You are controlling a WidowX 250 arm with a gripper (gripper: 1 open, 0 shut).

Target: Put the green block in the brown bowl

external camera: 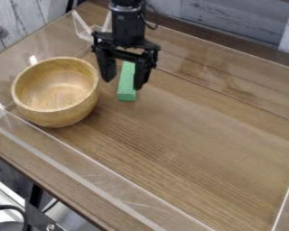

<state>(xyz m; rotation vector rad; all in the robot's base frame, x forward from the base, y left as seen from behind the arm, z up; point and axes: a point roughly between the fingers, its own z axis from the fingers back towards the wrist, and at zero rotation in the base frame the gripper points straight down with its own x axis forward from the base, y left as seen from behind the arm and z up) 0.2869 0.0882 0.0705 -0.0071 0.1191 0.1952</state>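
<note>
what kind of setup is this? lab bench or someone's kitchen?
Likely a lab bench: a wooden table fenced by a clear acrylic wall, holding only a green block and brown bowl under the gripper.

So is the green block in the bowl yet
No, still out. The green block lies flat on the table beside the empty bowl, with the open pincer straddling it.
</note>
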